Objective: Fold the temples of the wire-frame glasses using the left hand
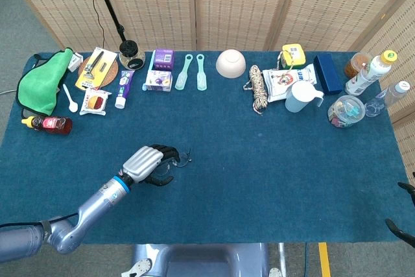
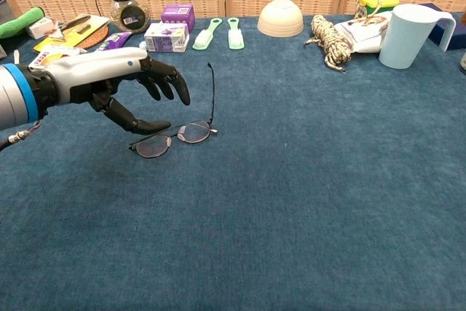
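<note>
Your left hand (image 2: 116,85) hovers over table (image 2: 306,202), fingers spread, holding nothing. Wire-frame glasses (image 2: 171,136) lie just below fingertips, one temple (image 2: 212,92) unfolded, pointing away.

Along the far edge of the blue table (image 1: 272,160), from left: green cloth (image 1: 42,82), white spoon (image 1: 70,98), purple box (image 1: 162,58), two mint brushes (image 1: 192,72), upturned white bowl (image 1: 231,63), coiled rope (image 1: 258,87), pale blue pitcher (image 1: 303,96), navy box (image 1: 329,74). At far right, bottles (image 1: 369,73) standing upright. Behind, wicker screens (image 1: 194,4).
</note>
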Motion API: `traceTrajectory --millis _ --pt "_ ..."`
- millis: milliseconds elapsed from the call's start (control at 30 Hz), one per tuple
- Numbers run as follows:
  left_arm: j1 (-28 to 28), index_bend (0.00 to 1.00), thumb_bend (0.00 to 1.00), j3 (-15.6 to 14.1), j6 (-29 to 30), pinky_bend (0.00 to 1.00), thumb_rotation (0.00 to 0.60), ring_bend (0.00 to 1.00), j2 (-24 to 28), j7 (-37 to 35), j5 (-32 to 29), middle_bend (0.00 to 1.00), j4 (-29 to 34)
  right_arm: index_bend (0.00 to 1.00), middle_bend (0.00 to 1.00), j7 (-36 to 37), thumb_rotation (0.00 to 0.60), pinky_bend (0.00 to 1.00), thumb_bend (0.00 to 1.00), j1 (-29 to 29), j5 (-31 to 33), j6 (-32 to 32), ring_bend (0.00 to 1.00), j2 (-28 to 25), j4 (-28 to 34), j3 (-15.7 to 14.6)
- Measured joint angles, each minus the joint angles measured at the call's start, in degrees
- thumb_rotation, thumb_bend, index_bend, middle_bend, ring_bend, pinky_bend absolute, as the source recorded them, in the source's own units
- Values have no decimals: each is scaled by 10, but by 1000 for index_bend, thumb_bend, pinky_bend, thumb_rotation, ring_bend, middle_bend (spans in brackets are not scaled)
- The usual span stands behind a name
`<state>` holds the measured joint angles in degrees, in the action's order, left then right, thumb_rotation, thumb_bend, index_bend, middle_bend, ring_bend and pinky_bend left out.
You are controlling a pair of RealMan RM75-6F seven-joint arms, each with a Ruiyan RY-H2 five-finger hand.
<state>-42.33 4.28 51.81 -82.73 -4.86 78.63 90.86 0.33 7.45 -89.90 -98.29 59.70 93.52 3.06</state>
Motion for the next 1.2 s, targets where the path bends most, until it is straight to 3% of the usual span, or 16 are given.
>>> traceTrajectory --millis 200,300,400,633,767,900,1200 --pt "16 343 321 1 59 248 487 219 17 44 32 260 6 255 118 1 600 223 0 -2 -3 2 151 2 -1 0" --pt "20 291 321 3 70 248 487 181 16 79 34 223 1 255 118 2 600 223 0 -3 -4 2 151 3 -1 0" --pt "18 224 321 8 66 234 487 114 13 117 22 150 -3 255 118 3 600 223 0 -2 -4 -1 151 2 -1 0" --pt "0 103 321 21 48 76 492 0 0 234 -15 10 -10 255 118 6 600 223 0 2 -1 -4 151 0 -2 0" --pt "-17 51 321 25 29 4 458 0 -2 301 -40 0 -10 255 118 6 600 223 0 2 0 -4 151 0 -3 0" --pt "-38 45 327 27 6 0 429 0 -2 377 -69 0 -6 255 118 6 600 223 0 2 -1 -5 151 0 -2 1" --pt "-95 38 575 27 -26 0 413 0 -3 552 -193 0 24 254 118 13 600 223 0 6 4 -8 151 1 -7 1"
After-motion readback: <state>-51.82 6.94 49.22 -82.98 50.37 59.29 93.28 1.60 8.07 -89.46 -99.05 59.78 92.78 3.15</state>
